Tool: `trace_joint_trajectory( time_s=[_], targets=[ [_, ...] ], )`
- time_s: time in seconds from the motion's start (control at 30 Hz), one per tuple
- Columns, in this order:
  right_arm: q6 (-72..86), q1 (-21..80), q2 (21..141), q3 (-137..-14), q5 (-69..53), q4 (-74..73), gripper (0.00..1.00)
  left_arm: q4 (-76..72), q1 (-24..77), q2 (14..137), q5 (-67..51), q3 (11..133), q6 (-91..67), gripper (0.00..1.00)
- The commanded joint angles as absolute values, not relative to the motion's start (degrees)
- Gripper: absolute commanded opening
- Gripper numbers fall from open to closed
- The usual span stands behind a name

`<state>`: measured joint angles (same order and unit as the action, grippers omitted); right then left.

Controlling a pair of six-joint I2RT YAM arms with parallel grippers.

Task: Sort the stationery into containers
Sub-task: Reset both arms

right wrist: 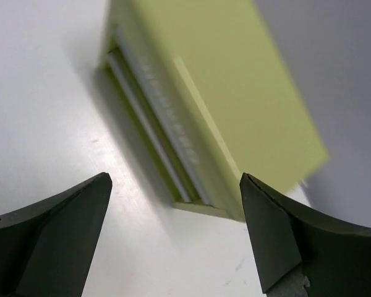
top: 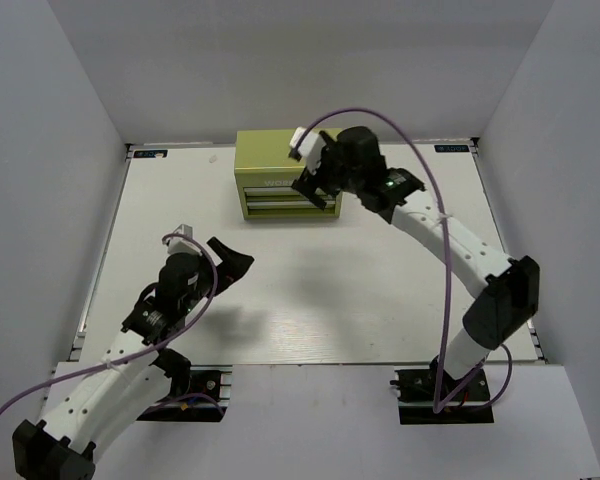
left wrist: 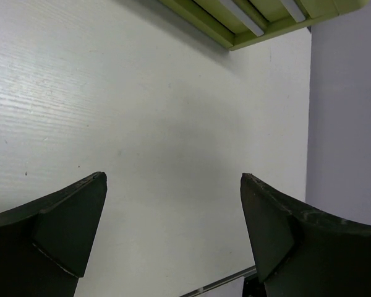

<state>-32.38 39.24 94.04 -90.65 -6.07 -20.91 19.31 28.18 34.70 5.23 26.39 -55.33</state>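
The olive yellow-green tool chest (top: 270, 175) stands at the far middle of the table, both front drawers shut. It also shows in the right wrist view (right wrist: 235, 105) and, as a strip, in the left wrist view (left wrist: 260, 18). My right gripper (top: 315, 190) is open and empty, hovering just in front of the chest's right end. My left gripper (top: 225, 258) is open and empty over bare table at the left. No pens or markers show in any view.
White walls close in the table (top: 360, 290) on the left, back and right. The table's right edge and wall show in the left wrist view (left wrist: 346, 111). A purple cable (top: 420, 160) loops above the right arm.
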Motion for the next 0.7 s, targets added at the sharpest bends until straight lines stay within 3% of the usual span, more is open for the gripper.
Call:
trace_joint_trajectory(
  time_s=[0.0,0.03,0.13,0.33,0.67],
  targets=[
    [-27.86,35.34,92.30,-88.00,-0.27,-18.29,0.90,15.64,27.86,39.18,2.38,32.07,-47.73,0.99],
    [-27.51,34.98,91.85,-85.89,6.18,-17.32,0.90,15.12,27.86,40.07,1.68,32.86,-46.85,0.99],
    [-25.41,31.65,89.83,-82.71,10.53,-14.41,0.90,13.81,27.86,42.53,0.53,35.59,-44.22,0.99],
    [-18.29,22.07,80.62,-77.18,4.67,-17.84,0.90,11.87,27.86,46.22,-2.45,38.75,-38.85,0.99],
    [-15.74,18.81,63.74,-62.23,5.81,-15.65,0.90,8.00,27.86,51.86,-6.59,41.30,-36.04,0.99]
  ],
)
